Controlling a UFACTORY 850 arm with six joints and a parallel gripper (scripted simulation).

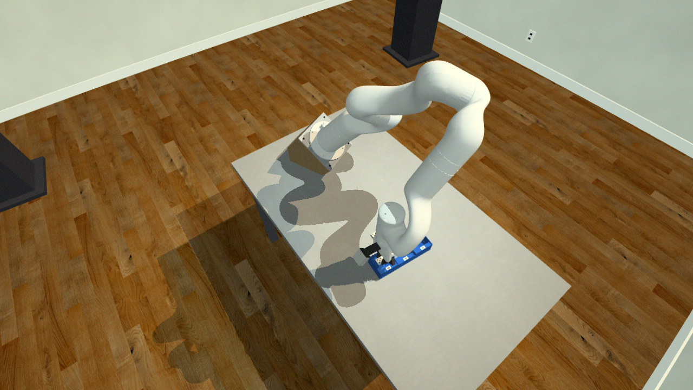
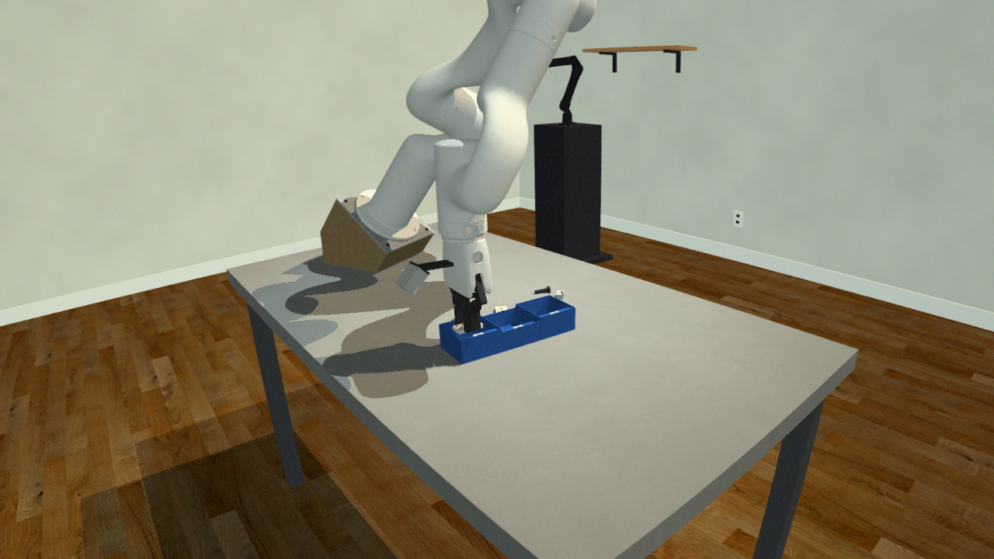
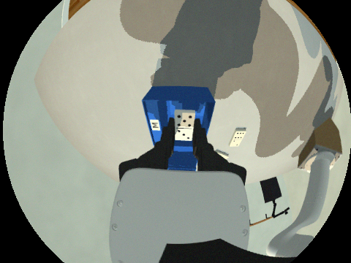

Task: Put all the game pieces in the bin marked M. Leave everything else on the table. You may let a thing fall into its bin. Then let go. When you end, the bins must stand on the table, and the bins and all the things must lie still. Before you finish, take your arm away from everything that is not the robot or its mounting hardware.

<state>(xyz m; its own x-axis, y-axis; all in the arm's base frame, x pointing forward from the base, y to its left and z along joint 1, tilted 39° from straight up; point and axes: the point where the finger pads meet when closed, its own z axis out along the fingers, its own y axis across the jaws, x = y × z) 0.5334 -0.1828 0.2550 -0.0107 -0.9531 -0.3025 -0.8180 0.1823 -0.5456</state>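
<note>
Centre of wrist view: pincer grips domino inside bin M, presumably lowered for release; two more dominoes lie right of it, awaiting their turn.

Top view: white robot arm arches over the grey table, wrist down at the blue bin row; dark gripper w/ spotted domino at the near-left compartment, 2nd domino partly hidden behind.

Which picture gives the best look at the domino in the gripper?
The wrist view: the held domino shows its pips between the fingers. The top and exterior views show only a small, partly hidden piece.
</note>
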